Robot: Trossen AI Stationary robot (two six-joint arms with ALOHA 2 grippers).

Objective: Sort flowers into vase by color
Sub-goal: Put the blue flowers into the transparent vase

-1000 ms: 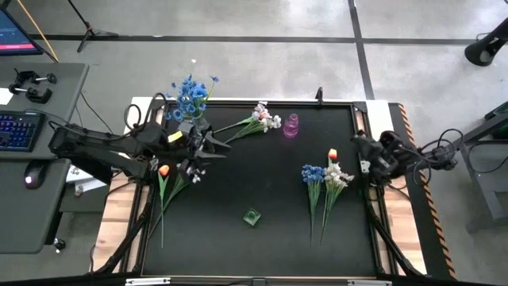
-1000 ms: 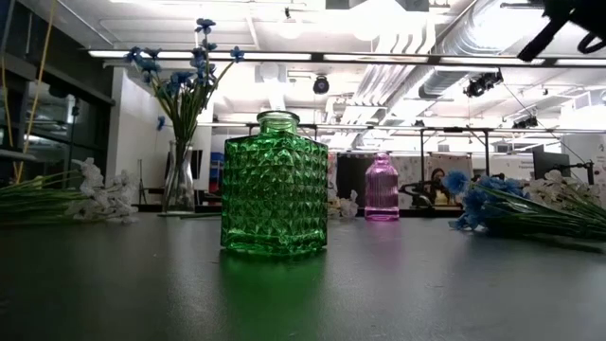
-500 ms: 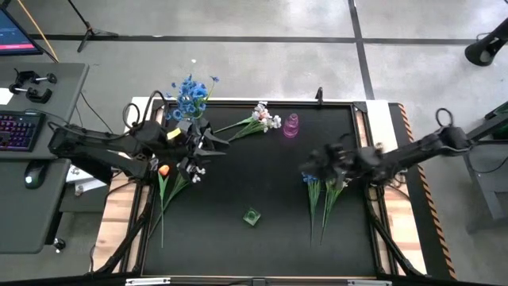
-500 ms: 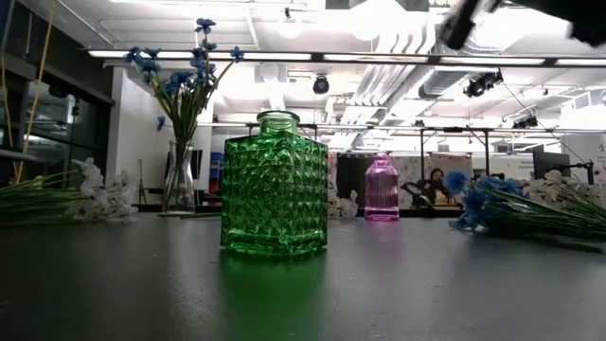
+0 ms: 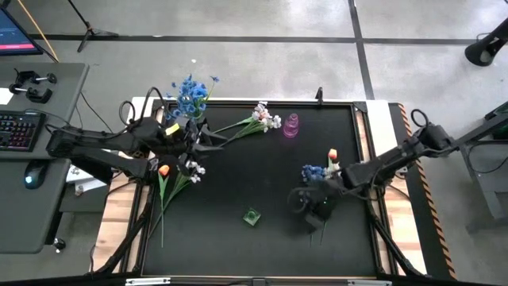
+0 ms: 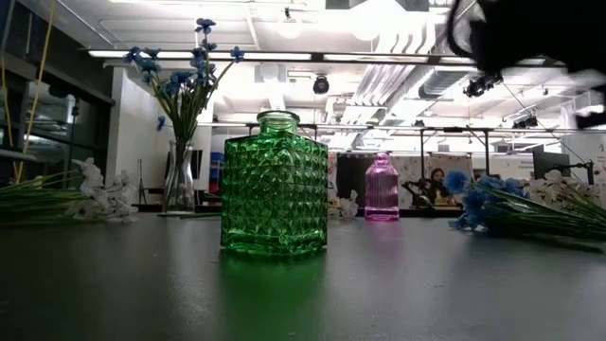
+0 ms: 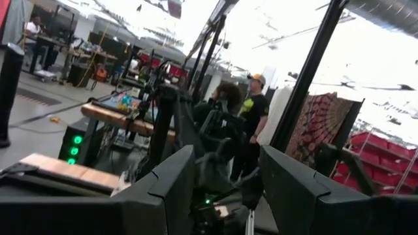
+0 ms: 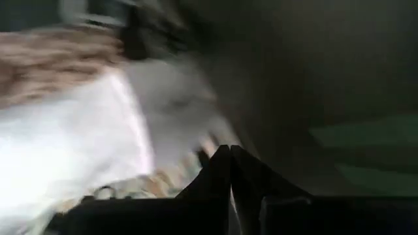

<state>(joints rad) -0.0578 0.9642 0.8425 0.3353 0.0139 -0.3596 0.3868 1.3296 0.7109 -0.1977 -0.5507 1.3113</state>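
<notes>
Blue flowers [image 5: 189, 94] stand in a clear vase [image 6: 177, 180] at the table's far left corner. A white-pink spray [image 5: 264, 119] lies beside the pink vase [image 5: 291, 125]. An orange tulip [image 5: 164, 169] and a white sprig [image 5: 195, 168] lie at the left edge, under my left arm. A blue cluster [image 5: 313, 171] and an orange tulip [image 5: 332, 154] lie on the right. My right gripper [image 5: 300, 200] hangs shut above that bunch's stems, blurred. My left gripper [image 5: 213, 144] is open and raised, with nothing between its fingers [image 7: 173, 189].
The green vase [image 5: 252, 216] stands near the table's front middle, just left of my right gripper. Dark bare tabletop [image 5: 238, 171] lies between the two arms. A desk with a keyboard [image 5: 17, 129] stands beyond the left edge. People [image 7: 251, 117] stand in the room behind.
My right arm has swung out from the table's right edge toward the middle and the near edge, sinking and turning its gripper over as it went. It now hangs over the right bunch's stems. The flowers and vases lie as before.
</notes>
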